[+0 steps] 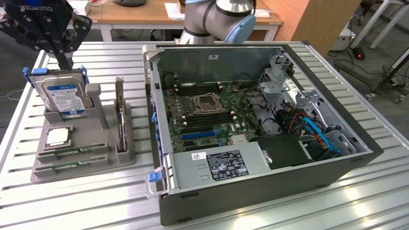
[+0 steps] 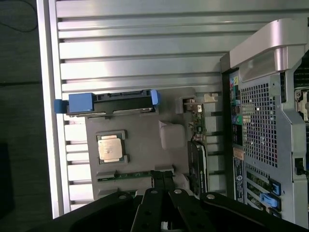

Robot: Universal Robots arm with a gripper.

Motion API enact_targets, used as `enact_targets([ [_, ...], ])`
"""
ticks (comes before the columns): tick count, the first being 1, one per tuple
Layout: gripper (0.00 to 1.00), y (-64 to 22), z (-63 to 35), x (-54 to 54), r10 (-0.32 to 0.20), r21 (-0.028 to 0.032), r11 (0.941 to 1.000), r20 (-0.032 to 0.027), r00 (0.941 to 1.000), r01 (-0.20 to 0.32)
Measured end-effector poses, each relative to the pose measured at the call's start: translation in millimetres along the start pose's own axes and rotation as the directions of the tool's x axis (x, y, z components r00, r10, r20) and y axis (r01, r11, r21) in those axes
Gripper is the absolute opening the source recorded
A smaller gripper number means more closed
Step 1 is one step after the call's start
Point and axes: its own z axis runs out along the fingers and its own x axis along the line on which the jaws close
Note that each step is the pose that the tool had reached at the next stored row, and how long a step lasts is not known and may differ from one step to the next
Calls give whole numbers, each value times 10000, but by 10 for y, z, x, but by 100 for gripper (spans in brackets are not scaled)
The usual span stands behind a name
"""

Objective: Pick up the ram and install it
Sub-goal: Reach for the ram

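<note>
Pick-up step, nothing grabbed: the jaws hover pressed together, with the ram [image 1: 75,152] well below them in its gray holder [image 1: 76,175]. Grabbing it calls for spreading them first.

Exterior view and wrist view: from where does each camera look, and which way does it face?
Exterior view: high, off the arm, looking obliquely down on the case and holder; the arm and shut gripper show.
Wrist view: on the wrist, looking down past the fingers onto the holder.
Shared: holder, drive, processor, case, gripper.
</note>
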Motion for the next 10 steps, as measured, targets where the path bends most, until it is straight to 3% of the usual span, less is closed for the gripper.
enact_targets([
  [10, 9, -1, 0, 11, -205, -5, 9998, -10, 9998, 205],
])
